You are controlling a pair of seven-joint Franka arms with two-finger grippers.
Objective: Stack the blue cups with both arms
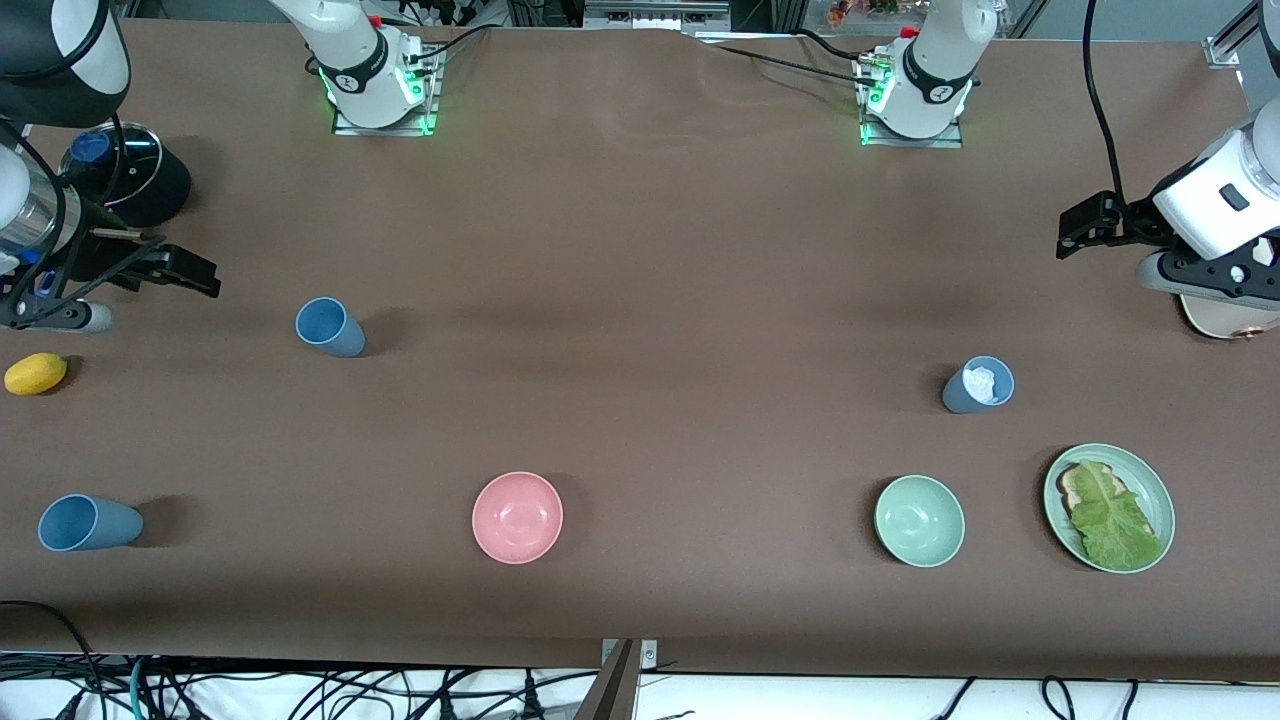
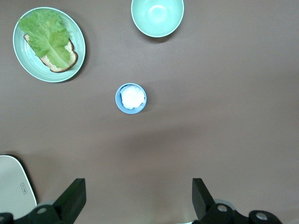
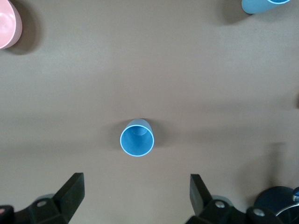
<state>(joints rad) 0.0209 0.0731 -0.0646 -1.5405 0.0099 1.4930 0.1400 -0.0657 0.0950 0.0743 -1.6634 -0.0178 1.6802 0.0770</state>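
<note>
Three blue cups stand on the brown table. A mid blue cup (image 1: pixel 330 327) stands upright and empty toward the right arm's end; it also shows in the right wrist view (image 3: pixel 137 138). A second mid blue cup (image 1: pixel 88 522) sits nearer the front camera, also seen in the right wrist view (image 3: pixel 264 4). A slate-blue cup (image 1: pixel 978 385) with something white inside stands toward the left arm's end, and shows in the left wrist view (image 2: pixel 131 98). My right gripper (image 1: pixel 185 270) (image 3: pixel 136 198) is open and empty above the table beside the first cup. My left gripper (image 1: pixel 1085 225) (image 2: pixel 138 200) is open and empty.
A pink bowl (image 1: pixel 517 517), a green bowl (image 1: pixel 919 520) and a green plate (image 1: pixel 1160 490) with bread and lettuce lie nearer the front camera. A yellow lemon (image 1: pixel 35 373) and a black pot with a glass lid (image 1: pixel 125 170) sit at the right arm's end.
</note>
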